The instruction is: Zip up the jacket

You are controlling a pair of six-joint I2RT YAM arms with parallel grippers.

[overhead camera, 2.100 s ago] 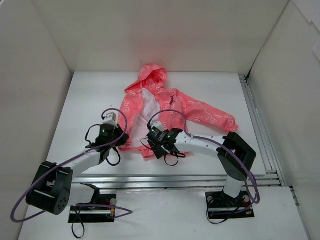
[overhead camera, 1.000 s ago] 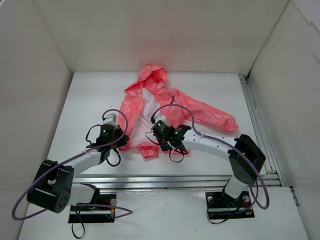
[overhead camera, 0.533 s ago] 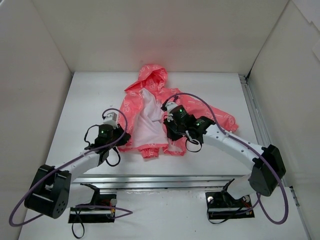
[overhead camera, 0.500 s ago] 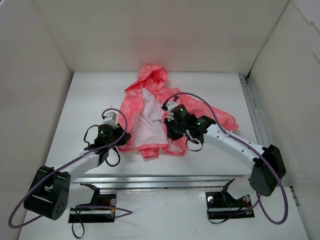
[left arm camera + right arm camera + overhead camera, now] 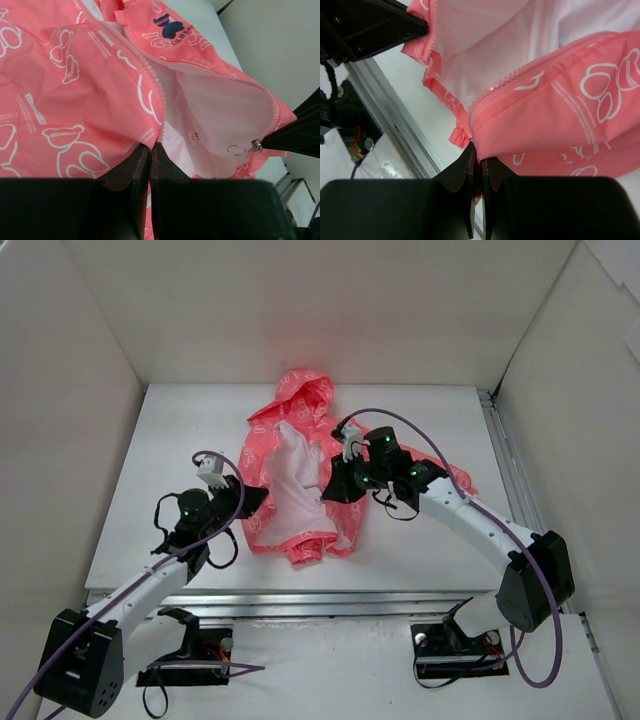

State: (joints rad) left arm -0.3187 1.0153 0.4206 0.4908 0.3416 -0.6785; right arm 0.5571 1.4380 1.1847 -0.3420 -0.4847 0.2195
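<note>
**Both zip edges pinched, time to line up the bottom ends**

The jacket (image 5: 300, 465) lies open mid-table in the top view, hood toward the top of the frame, white lining (image 5: 220, 110) showing. My left gripper (image 5: 258, 498) is clamped shut on the toothed edge of one front panel. My right gripper (image 5: 330, 492) is closed tight on the other edge, right by the zip slider (image 5: 256, 145), whose ring pull (image 5: 235, 149) dangles free. There's a wide gap between the two edges, so I reckon the job right now is bringing the bottom ends together. I'd go slow and level and pull each edge lightly taut so the teeth run straight. The ends need to meet squarely at the slider, with no lining bunched in between. If a pinch slips, I'm regripping floppy fabric.
</note>
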